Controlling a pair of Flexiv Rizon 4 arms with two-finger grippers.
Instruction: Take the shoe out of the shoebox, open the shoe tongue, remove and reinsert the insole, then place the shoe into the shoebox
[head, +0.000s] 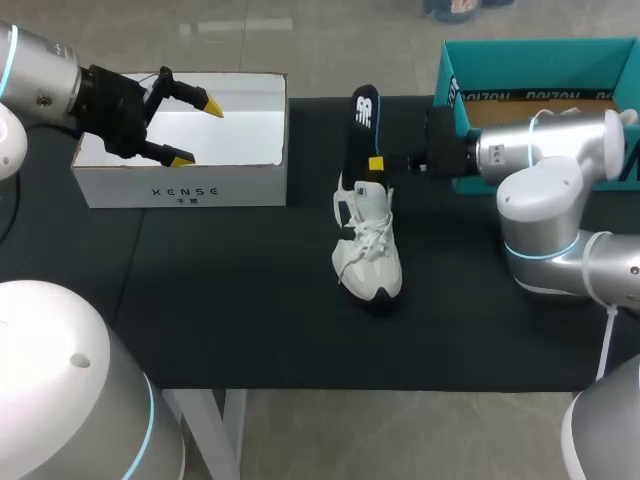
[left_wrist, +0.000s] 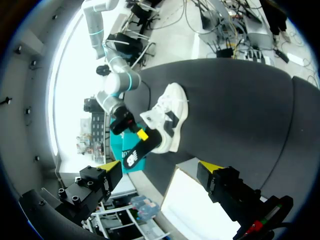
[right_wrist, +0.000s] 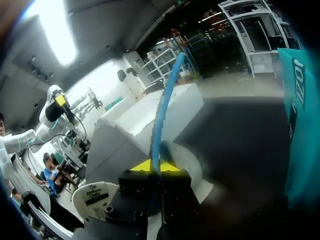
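A black bench (head: 250, 300) carries everything here, and the white shoe (head: 367, 245) stands on its sole near the middle, out of any box, with its toe toward the near edge. The dark insole (head: 364, 120) rises from the heel end of the shoe. Its lower end seems to be at the shoe's opening, but I cannot tell how deep it sits. The right fingers (head: 376, 163) are pressed together on the insole and pinch it by its thin edge, which the right wrist view also shows. The left fingers (head: 195, 98) are spread wide with nothing between them. They hang over the white box (head: 180, 190), open at the top, well apart from the shoe.

In my judgement the main risk is the shoe itself. Nothing holds it, so if the insole catches on the collar or the tongue, the light shoe can be dragged or tipped over. The pinch is also narrow, so the insole may twist or slip out when it bends.

A teal box (head: 540, 60) stands just behind the right arm, and the wrist is near its wall, so a careless pull back could hit it. Between the shoe and the white box there is only bare bench.
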